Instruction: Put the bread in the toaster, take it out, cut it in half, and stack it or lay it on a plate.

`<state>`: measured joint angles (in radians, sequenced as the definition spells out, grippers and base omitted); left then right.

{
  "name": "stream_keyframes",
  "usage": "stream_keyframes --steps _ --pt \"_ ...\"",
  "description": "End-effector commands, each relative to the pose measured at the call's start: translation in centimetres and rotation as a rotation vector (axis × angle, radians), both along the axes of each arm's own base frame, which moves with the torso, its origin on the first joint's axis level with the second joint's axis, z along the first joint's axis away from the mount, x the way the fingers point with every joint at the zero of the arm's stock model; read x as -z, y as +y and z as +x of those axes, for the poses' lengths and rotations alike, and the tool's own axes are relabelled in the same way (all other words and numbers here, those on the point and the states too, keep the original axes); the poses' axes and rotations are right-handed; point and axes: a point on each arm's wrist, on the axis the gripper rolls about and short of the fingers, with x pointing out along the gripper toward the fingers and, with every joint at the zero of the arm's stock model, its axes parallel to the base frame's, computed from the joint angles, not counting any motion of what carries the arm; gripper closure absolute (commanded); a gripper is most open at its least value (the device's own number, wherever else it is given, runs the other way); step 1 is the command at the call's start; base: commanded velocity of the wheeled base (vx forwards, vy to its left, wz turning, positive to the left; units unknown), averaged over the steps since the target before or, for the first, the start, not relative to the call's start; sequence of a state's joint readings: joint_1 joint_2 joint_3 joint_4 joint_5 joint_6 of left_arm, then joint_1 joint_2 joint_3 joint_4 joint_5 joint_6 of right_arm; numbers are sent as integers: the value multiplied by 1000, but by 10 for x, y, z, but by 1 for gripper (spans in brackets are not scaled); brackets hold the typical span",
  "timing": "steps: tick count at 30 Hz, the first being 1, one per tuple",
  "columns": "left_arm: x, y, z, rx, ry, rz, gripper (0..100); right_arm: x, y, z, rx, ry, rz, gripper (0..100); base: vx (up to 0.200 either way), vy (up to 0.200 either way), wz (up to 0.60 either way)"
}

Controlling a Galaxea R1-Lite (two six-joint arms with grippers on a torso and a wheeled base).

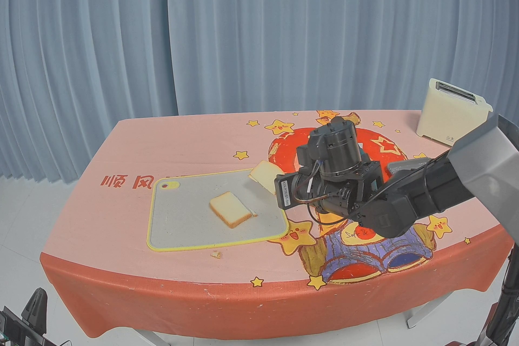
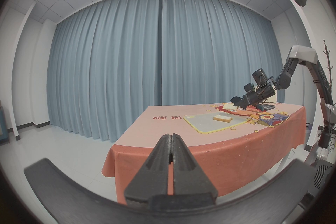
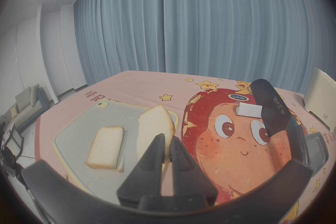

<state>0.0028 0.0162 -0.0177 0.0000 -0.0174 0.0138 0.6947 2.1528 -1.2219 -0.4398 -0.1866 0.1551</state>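
Right gripper (image 3: 167, 139) pinches one bread half (image 3: 154, 128) tight, lifted above cutting board (image 1: 178, 214) corner, likely ready for plate. Other bread half (image 1: 231, 208) lies flat on board. Left gripper (image 2: 170, 139) jaws pressed together, empty, low beside table (image 1: 162, 147).

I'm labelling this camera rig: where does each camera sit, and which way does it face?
Head view: on the robot's head, looking down at the table; right arm and right hand show.
Left wrist view: low beside the table, facing it; shut left hand in front.
Right wrist view: over the table, facing the curtain; right hand grips a bread half.
All share the cutting board.
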Motion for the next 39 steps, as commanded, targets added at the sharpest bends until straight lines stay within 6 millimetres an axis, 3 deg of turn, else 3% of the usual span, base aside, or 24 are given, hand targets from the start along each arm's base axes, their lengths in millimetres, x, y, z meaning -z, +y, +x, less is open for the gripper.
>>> stream_keyframes --steps 1,5,13,34,39 --pt "5 0 0 1 1 0 100 -18 -8 -10 5 -18 30 100 0 0 0" --pt "5 0 0 -1 1 0 100 -26 -16 -20 6 -22 36 100 0 0 0" --pt "5 0 0 -1 1 0 100 -53 -47 -61 33 -11 117 100 0 0 0" --pt "5 0 0 1 1 0 100 -64 -146 -177 50 -47 138 100 0 0 0" --pt "5 0 0 1 2 -2 100 -64 -157 -194 4 -62 155 100 0 0 0"
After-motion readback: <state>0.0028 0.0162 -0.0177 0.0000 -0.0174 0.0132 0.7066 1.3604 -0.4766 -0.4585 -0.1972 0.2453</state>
